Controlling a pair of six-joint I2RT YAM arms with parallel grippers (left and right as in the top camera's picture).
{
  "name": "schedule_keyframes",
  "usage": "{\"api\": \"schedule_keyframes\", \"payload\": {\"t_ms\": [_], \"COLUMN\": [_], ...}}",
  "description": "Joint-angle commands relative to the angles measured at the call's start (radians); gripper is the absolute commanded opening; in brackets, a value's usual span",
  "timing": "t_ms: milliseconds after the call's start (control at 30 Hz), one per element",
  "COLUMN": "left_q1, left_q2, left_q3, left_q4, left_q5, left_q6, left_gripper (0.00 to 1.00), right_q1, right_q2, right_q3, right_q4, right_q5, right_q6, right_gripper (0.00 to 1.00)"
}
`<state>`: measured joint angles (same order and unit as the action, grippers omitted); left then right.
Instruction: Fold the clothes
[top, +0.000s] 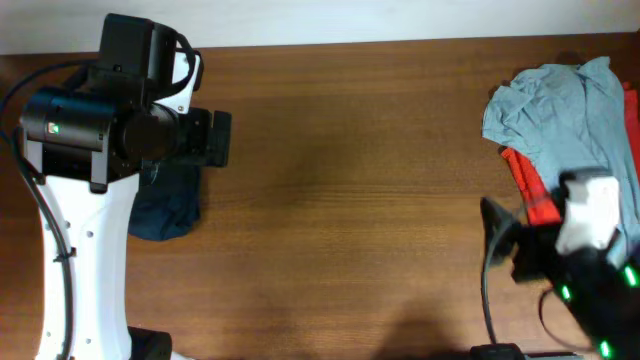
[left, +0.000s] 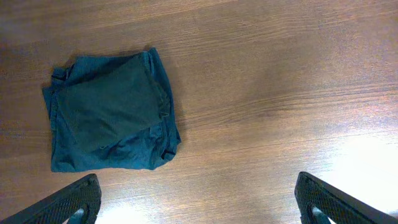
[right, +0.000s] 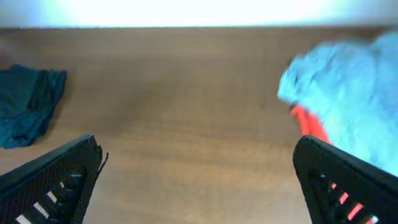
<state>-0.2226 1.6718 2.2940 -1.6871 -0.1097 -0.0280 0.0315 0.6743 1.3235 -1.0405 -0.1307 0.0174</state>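
While both pairs stand wide apart and empty, our left fingers (left: 68, 202) hang over the folded navy garment (left: 106, 112) near the left edge of the counter (top: 350, 200), and our right fingers (right: 56, 180) face the grey shirt (top: 560, 100) heaped on a red shirt (top: 530, 190) at the right edge. We see no black T-shirt — perhaps it is buried there. We risk seizing the wrong garment, or dragging the heap off that edge.

folded dark navy garment (left: 109, 112) lies flat on the wooden table (top: 350, 180), left side; crumpled light grey shirt (top: 560, 105) far right, over a red shirt (top: 528, 192) (mostly hidden).
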Motion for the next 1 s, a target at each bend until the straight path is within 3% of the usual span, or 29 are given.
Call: {"api": "schedule_keyframes", "payload": {"t_ms": [0,400,633,967], "left_q1": [-0.004,-0.004,-0.004,-0.004], "left_q2": [-0.004,-0.004,-0.004,-0.004], "left_q3": [-0.003,-0.003,-0.003,-0.003], "left_q4": [0.000,-0.001,-0.001,-0.001], "left_q5": [-0.011,-0.011,-0.011,-0.011], "left_q6": [-0.010,-0.010,-0.010,-0.010], "left_gripper": [0.99,0.99,0.99,0.99], "right_q1": [-0.007,-0.006,-0.006,-0.006], "right_q2": [-0.098,-0.484,-0.602,-0.671], "right_q3": [-0.122,-0.858,-1.027,-1.124], "right_q4": [0.040,0.343,0.396,0.399], "right_q5": [0.018,0.018,0.008,0.008], "right_q6": [-0.146,-0.137,-0.137,-0.137], "right_gripper": [0.99,0.99,0.99,0.99]}}
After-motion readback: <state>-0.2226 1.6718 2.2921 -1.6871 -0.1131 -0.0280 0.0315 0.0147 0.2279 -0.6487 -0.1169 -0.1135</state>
